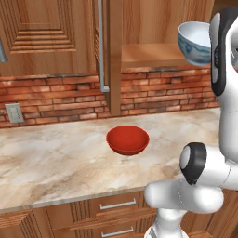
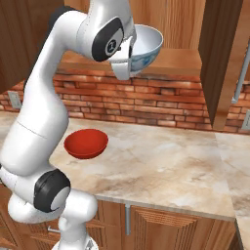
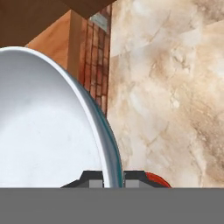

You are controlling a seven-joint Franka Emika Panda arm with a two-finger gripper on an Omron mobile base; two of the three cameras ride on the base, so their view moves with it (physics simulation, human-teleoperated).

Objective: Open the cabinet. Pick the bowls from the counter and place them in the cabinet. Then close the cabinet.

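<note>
Fingers (image 3: pixel 113 179) pinched tight on rim of pale white-blue bowl (image 2: pixel 146 46), raised level with open cabinet shelf (image 1: pixel 148 56) just behind; glossy red bowl (image 1: pixel 128 139) below on marbled surface (image 1: pixel 56 162).

Two base cameras sit behind the arm, left and right, looking down on the same counter (image 1: pixel 56 162) and brick wall (image 2: pixel 161 105). The hand camera is close against the pale bowl (image 3: pixel 48 127).
</note>
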